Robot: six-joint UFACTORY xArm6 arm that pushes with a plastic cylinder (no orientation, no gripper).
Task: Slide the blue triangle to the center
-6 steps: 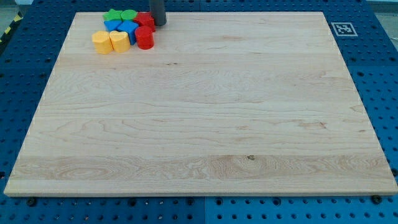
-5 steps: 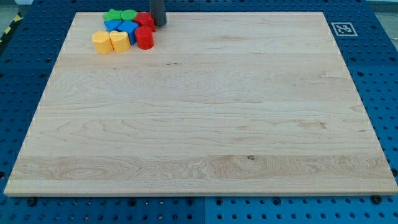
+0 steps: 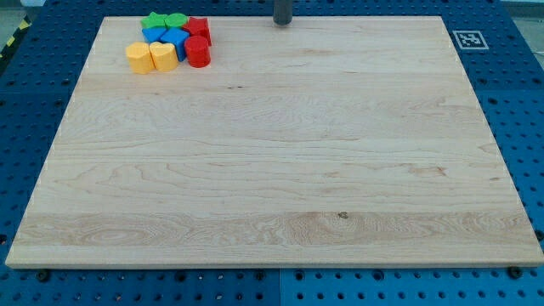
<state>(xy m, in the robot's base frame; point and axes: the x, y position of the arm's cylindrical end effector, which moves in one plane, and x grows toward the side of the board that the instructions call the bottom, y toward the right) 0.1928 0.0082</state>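
Note:
A tight cluster of blocks sits at the view's top left of the wooden board (image 3: 272, 170). Two blue blocks lie in its middle: one at the left (image 3: 154, 34) and one beside it (image 3: 176, 37); I cannot tell which is the triangle. Green blocks (image 3: 163, 20) lie above them. A red block (image 3: 199, 28) and a red cylinder (image 3: 199, 53) stand at the right. A yellow block (image 3: 138, 58) and a yellow heart (image 3: 163, 56) lie below. My tip (image 3: 282, 23) is at the board's top edge, well right of the cluster, touching nothing.
A black-and-white marker tag (image 3: 468, 39) sits just right of the board's top right corner. Blue perforated table (image 3: 34, 102) surrounds the board on all sides.
My tip has moved right along the top edge, away from the red block it stood beside. The blocks have not moved.

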